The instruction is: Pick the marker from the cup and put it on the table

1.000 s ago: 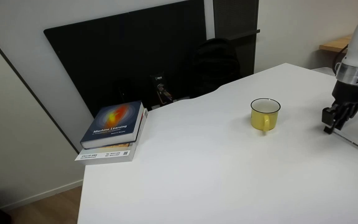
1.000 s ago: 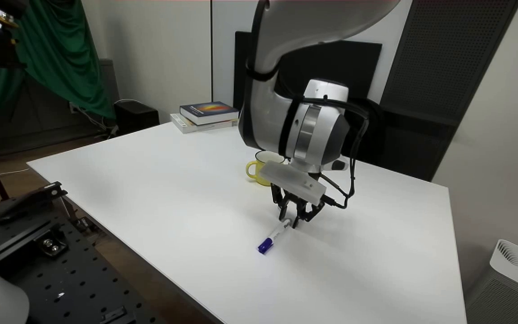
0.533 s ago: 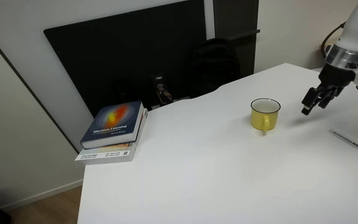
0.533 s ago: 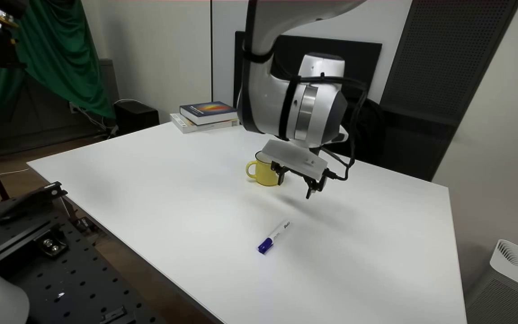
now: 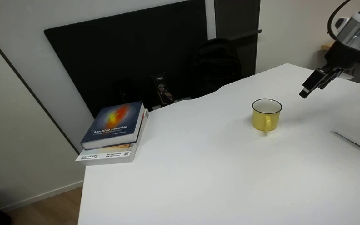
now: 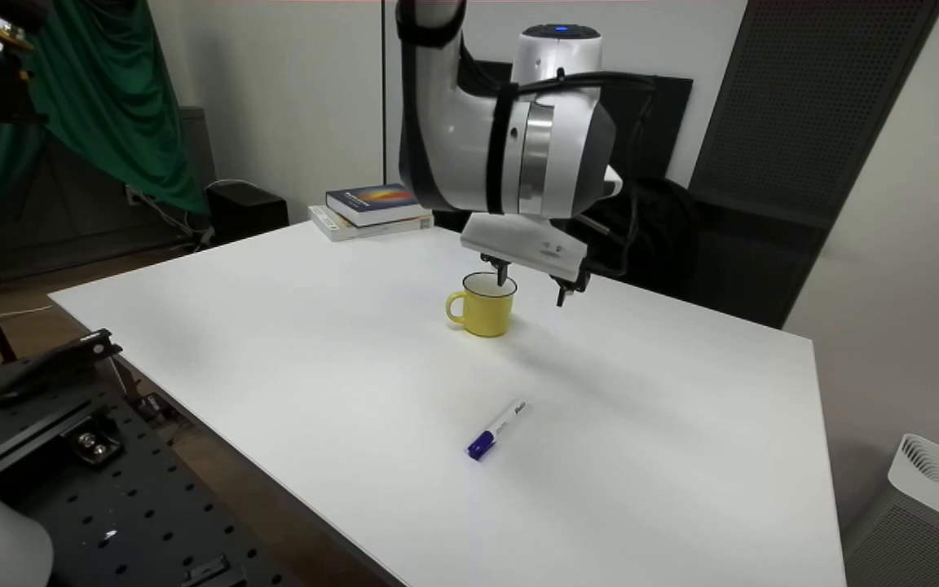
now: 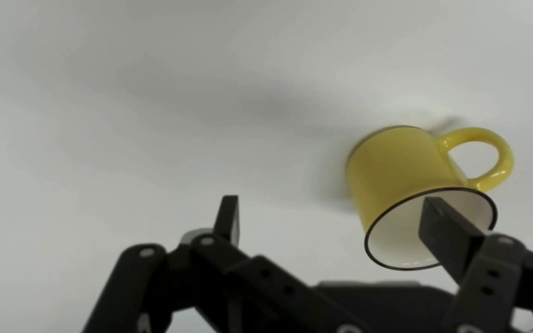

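Observation:
On the white table (image 6: 339, 367) lies the marker (image 6: 497, 428), a thin white pen with a blue-purple end. It also shows at the right edge in an exterior view (image 5: 348, 140). The yellow cup (image 5: 264, 120), with a dark rim and a handle, stands upright apart from the marker. In the wrist view nothing shows in the visible inside of the cup (image 7: 391, 162). My gripper (image 6: 531, 292) hangs above the table near the cup, its jaws wide apart and nothing between them. One of its fingers (image 7: 449, 236) covers part of the cup's mouth in the wrist view.
Two stacked books (image 5: 114, 125) lie at a far corner of the table. A black perforated platform (image 6: 135, 481) stands beside the table, and a white slatted box (image 6: 934, 497) sits past its opposite side. A dark backpack (image 5: 217, 61) is behind the table edge.
A second ago my gripper was down at the marker's white end. It has opened wider, risen and drawn away from the marker. The marker and the cup have stayed in place.

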Robot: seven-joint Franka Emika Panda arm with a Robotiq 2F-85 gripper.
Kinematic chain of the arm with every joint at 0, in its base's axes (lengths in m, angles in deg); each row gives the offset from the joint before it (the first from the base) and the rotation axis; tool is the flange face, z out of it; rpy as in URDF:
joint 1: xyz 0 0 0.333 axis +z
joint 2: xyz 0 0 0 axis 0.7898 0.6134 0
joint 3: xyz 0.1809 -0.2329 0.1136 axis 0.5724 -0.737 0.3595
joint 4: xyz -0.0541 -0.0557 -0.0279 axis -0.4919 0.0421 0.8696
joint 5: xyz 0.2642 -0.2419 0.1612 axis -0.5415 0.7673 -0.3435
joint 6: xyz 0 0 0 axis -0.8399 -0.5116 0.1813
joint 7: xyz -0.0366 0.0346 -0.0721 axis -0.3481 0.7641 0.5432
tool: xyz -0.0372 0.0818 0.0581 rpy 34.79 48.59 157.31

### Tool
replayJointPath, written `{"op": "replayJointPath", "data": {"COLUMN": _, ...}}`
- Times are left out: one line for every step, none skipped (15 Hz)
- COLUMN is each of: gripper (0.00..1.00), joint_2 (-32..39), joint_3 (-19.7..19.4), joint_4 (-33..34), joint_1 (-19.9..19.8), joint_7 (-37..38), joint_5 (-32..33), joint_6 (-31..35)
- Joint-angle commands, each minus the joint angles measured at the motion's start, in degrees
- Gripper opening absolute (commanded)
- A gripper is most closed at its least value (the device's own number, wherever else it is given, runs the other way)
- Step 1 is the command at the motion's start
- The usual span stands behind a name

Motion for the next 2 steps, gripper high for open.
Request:
{"op": "replayJointPath", "data": {"gripper": 1.0, "joint_2": 0.4, "joint_3": 0.0, "joint_4": -0.3, "joint_1": 0.0, "joint_7": 0.0, "joint_5": 0.0, "joint_6": 0.0}}
{"op": "replayJointPath", "data": {"gripper": 1.0, "joint_2": 0.5, "joint_3": 0.0, "joint_4": -0.4, "joint_1": 0.0, "joint_7": 0.1, "joint_5": 0.0, "joint_6": 0.0}}
